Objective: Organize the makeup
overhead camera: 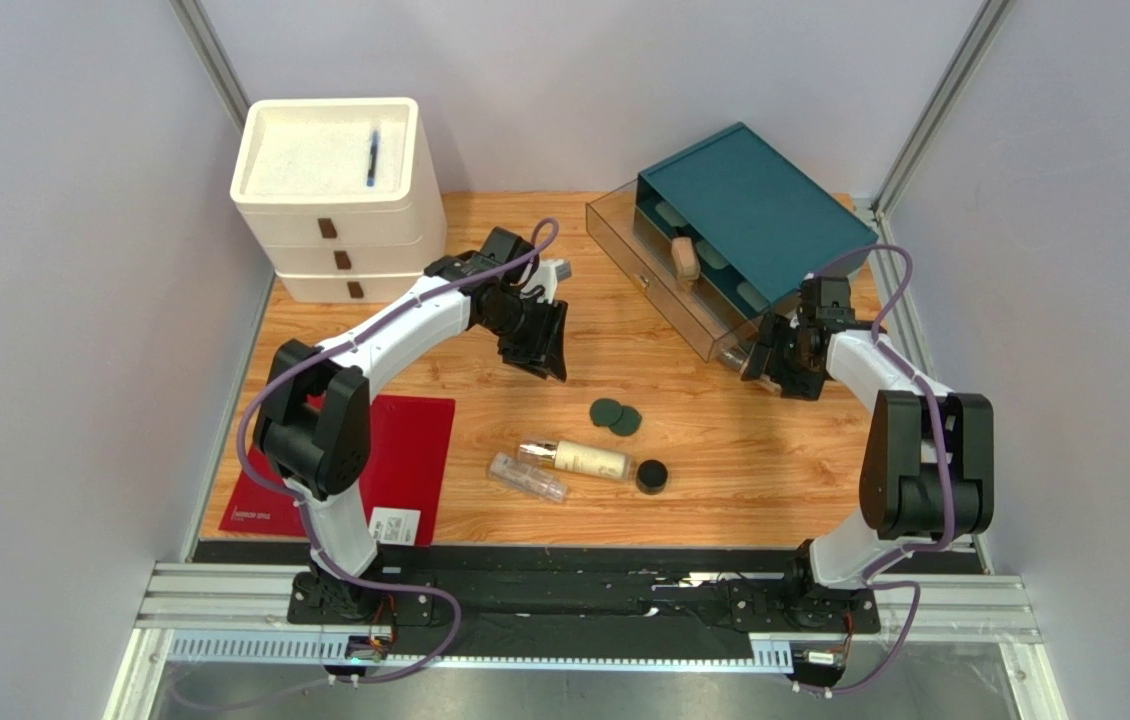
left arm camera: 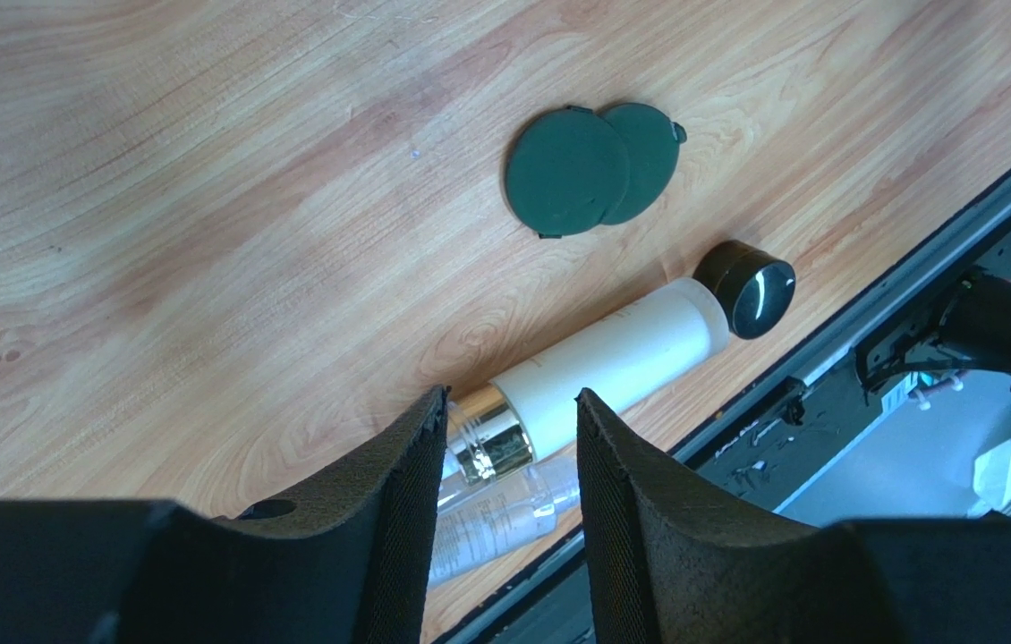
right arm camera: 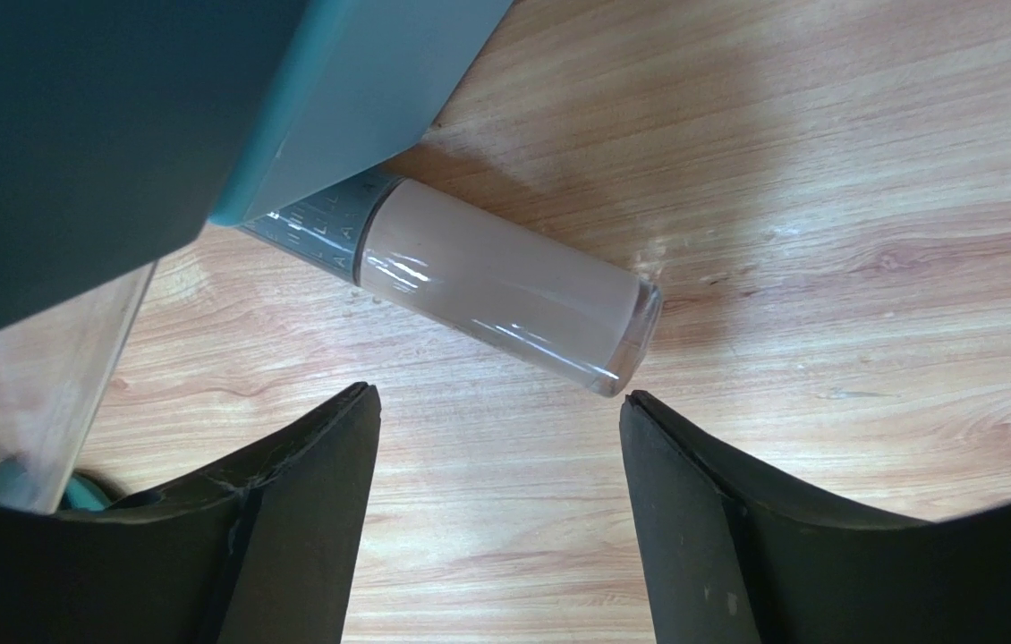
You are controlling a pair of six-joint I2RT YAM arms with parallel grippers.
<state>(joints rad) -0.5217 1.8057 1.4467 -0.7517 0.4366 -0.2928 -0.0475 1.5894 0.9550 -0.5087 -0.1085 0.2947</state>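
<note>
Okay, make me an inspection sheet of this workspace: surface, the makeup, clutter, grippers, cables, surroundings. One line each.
Surface: wooden table, no spills seen.
Job's things: green discs overlapping, cream bottle, clear bottle and black jar grouped mid-table; lying beige bottle against the teal organizer; second beige bottle apparently in the organizer.
Clutter: blue pen in the white drawer unit top tray; red mat and white card near left.
Grippers: left gripper jaws apart, empty; right gripper jaws wide, empty, over the lying beige bottle.
Cables: purple cables follow both arms, touching no makeup.
Surroundings: grey walls; metal frame rails.
</note>
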